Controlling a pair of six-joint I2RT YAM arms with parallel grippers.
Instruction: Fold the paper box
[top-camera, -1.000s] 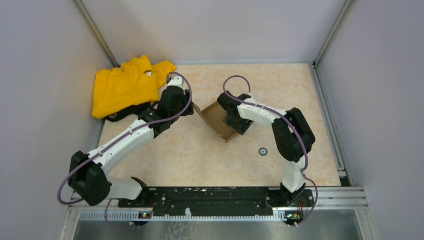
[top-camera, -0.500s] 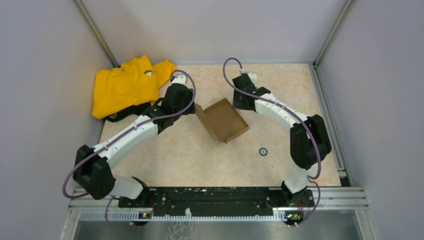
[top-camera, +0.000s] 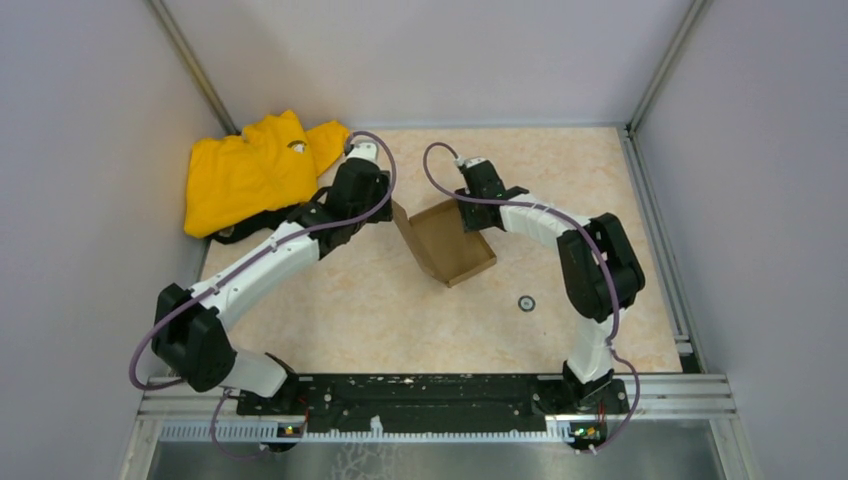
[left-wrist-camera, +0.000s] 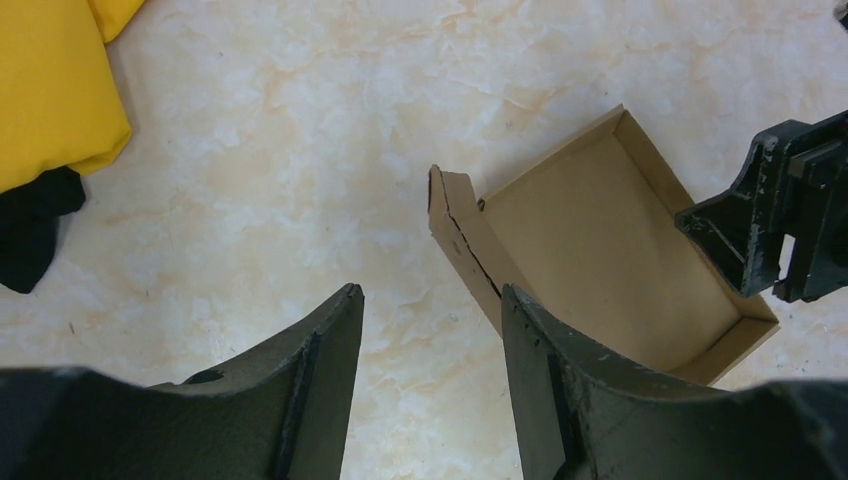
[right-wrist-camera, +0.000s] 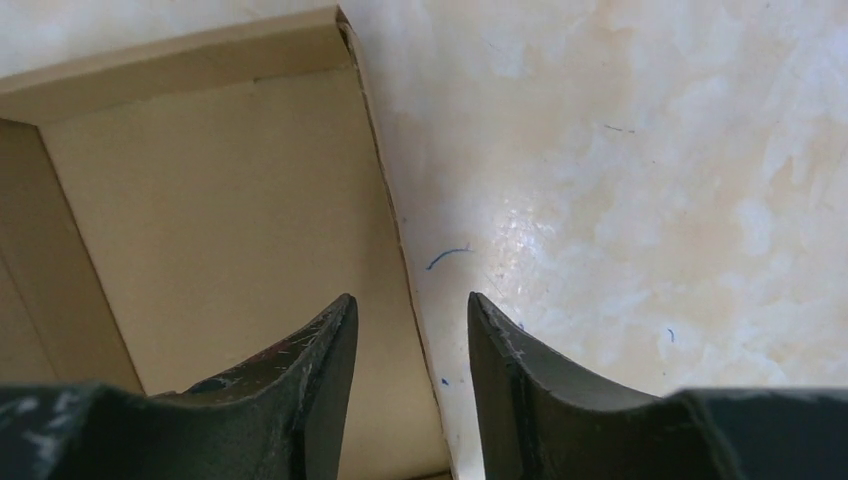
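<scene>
The paper box (top-camera: 450, 243) lies open-side up near the middle of the table (top-camera: 350, 310), its corners turned toward 12, 3, 6 and 9 o'clock.

The right gripper (right-wrist-camera: 405, 330) comes in at the box's 1 o'clock side. Its jaws are parted and straddle the box's thin side wall, one finger over the box floor and the other over bare table. Neither finger is pressed against the cardboard.

The left gripper (left-wrist-camera: 430, 320) stands at the box's 10 o'clock side, spread wide with only table between its fingers and nothing gripped. Its right finger (left-wrist-camera: 560, 380) sits right at the box's raised left flap; I cannot tell whether they touch.

A yellow garment (top-camera: 250, 175) lies bunched in the table's 10 o'clock corner, well apart from the box.
</scene>
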